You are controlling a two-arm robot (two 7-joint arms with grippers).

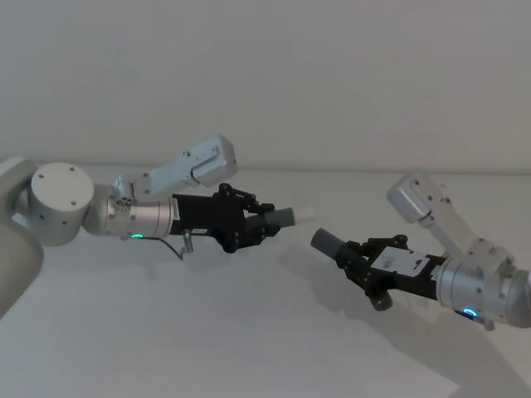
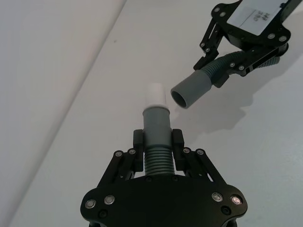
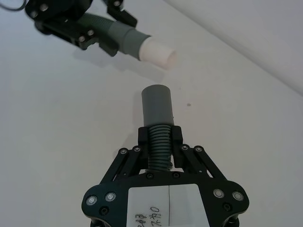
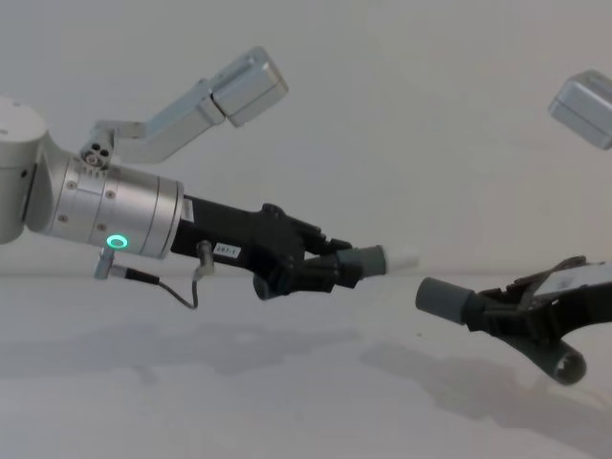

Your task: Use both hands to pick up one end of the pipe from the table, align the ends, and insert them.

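- White table (image 1: 207, 332) and a plain wall are the whole setting; both hose pieces hang above the table, lifted clear of it.
- Left gripper (image 2: 157, 142) pinches 1 ribbed hose (image 2: 156, 158) just behind its grey cuff (image 2: 156, 123), which ends in a white tip (image 2: 155, 96).
- Right gripper (image 3: 160, 137) pinches the other hose (image 3: 159, 146) behind its open grey cuff (image 3: 157, 105).
- Seen from the left gripper, the open cuff (image 2: 191, 89) sits near the white tip, off to 1 side and angled.
- To join them well, I would square both axes first, then push straight.
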